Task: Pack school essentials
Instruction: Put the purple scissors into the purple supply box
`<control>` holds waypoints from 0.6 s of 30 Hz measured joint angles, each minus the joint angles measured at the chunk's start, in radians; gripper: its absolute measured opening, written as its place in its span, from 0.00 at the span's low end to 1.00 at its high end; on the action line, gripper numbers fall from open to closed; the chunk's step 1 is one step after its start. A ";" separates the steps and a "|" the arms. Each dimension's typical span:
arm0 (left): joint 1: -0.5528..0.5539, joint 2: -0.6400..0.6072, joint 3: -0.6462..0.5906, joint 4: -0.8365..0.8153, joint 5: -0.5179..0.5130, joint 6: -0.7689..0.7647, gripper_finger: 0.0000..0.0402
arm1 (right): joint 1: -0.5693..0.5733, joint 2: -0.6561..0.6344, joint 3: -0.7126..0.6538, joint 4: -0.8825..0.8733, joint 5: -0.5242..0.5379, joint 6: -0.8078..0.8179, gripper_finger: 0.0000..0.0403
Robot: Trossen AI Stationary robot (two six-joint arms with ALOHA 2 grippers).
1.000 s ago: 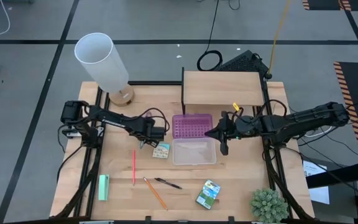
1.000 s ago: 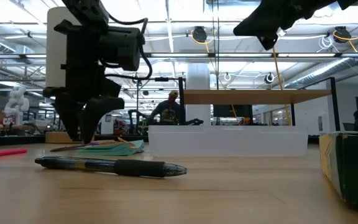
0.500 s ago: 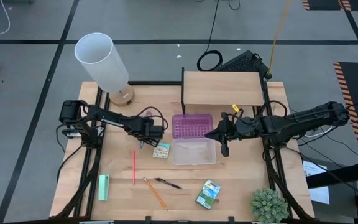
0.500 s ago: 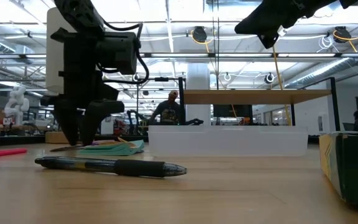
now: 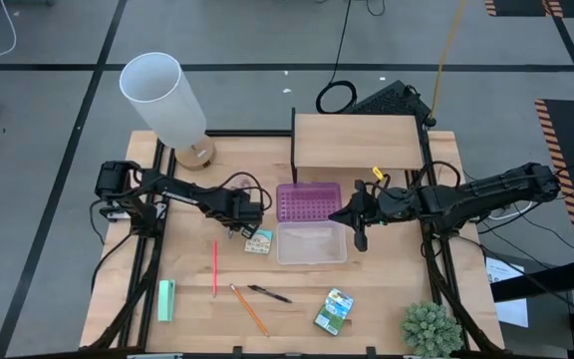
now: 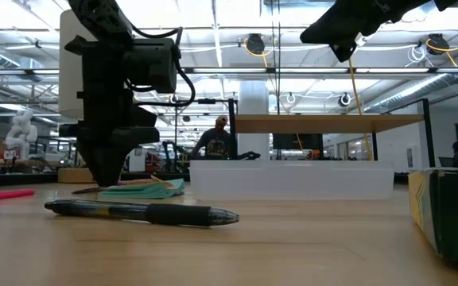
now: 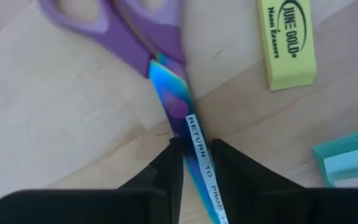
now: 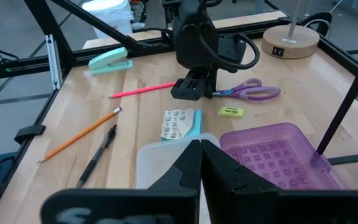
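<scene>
Left gripper [image 7: 194, 158] clamped on blade of purple-handled scissors [image 7: 138, 46] lying flat on surface [image 7: 55, 124] beside yellow eraser [image 7: 289, 40]; lift straight, keep blade level, carry to clear case [image 5: 311, 242]; right gripper [image 8: 201, 155] closed, empty, hovering over case.

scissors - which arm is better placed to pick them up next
Left. The left gripper is already down at the scissors, its fingers closed on either side of the blade. The right gripper hangs shut over the clear case, away from them.
</scene>
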 joint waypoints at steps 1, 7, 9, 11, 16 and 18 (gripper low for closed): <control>-0.001 0.000 0.000 0.000 -0.002 0.001 0.20 | 0.000 0.000 0.000 0.000 0.000 0.000 0.00; -0.001 0.001 0.000 -0.001 -0.002 0.025 0.18 | 0.000 0.000 0.000 0.000 0.000 0.000 0.00; -0.001 0.001 0.000 -0.002 -0.003 0.034 0.18 | 0.000 0.000 0.000 0.000 0.000 0.000 0.00; -0.001 -0.009 -0.001 -0.002 -0.003 0.044 0.18 | 0.000 0.000 0.000 0.000 0.000 0.000 0.00; -0.008 -0.027 -0.005 0.007 -0.004 0.066 0.18 | 0.000 0.000 0.000 0.000 0.000 0.000 0.00; -0.010 -0.027 -0.005 0.010 -0.003 0.066 0.18 | 0.000 0.000 0.000 -0.001 0.000 0.000 0.00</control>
